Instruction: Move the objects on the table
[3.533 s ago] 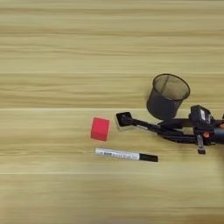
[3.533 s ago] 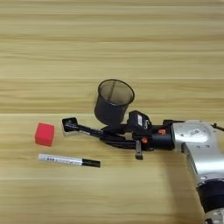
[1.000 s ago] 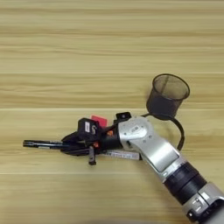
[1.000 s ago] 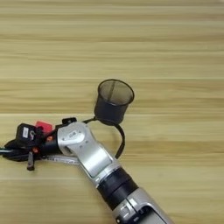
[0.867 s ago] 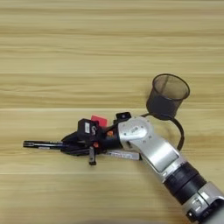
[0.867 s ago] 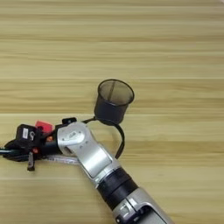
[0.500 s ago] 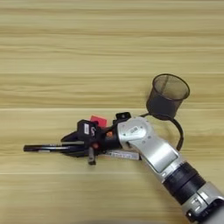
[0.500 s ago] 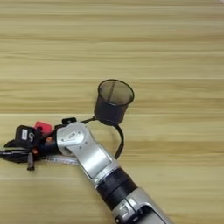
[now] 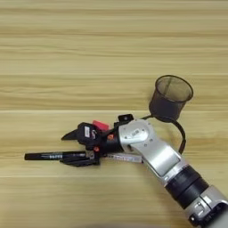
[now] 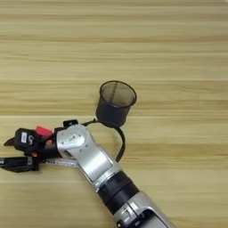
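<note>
Both eyes show the black marker (image 9: 49, 156) beside spread fingers (image 9: 71, 147)

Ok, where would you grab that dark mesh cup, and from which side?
Probably at the rim of the dark mesh cup, from above: it stands upright, mouth open, so one finger can go inside and one outside the thin wall. Take the far side; a black cable curves round its near base.
</note>
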### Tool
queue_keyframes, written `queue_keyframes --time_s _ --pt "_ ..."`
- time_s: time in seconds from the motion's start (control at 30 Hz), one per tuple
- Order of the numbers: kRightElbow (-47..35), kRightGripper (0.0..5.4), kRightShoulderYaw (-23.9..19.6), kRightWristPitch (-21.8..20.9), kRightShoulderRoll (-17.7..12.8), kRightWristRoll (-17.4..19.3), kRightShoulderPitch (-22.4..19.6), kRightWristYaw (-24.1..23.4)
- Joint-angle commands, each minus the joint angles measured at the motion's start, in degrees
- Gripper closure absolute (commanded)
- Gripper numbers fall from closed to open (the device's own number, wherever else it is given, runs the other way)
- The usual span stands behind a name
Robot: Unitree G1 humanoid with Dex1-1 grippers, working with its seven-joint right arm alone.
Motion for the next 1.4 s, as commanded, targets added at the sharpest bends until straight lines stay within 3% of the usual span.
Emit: queue_keyframes --time_s 0.03,0.53,0.97,1.2,1.4 --pt "-1.24 1.95 -0.81 1.24 0.49 1.1 -1.17 -0.76" --pt "-14.33 0.03 -7.37 5.3 -0.27 8.65 -1.71 -0.21" --pt "-17.12 0.03 -14.27 6.07 -2.82 12.46 -3.56 -1.44" --pt "-13.94 0.03 -15.98 3.55 -5.61 10.6 -4.05 -1.95" --pt "-9.8 0.03 -15.9 1.19 -9.86 7.41 -2.72 -1.28"
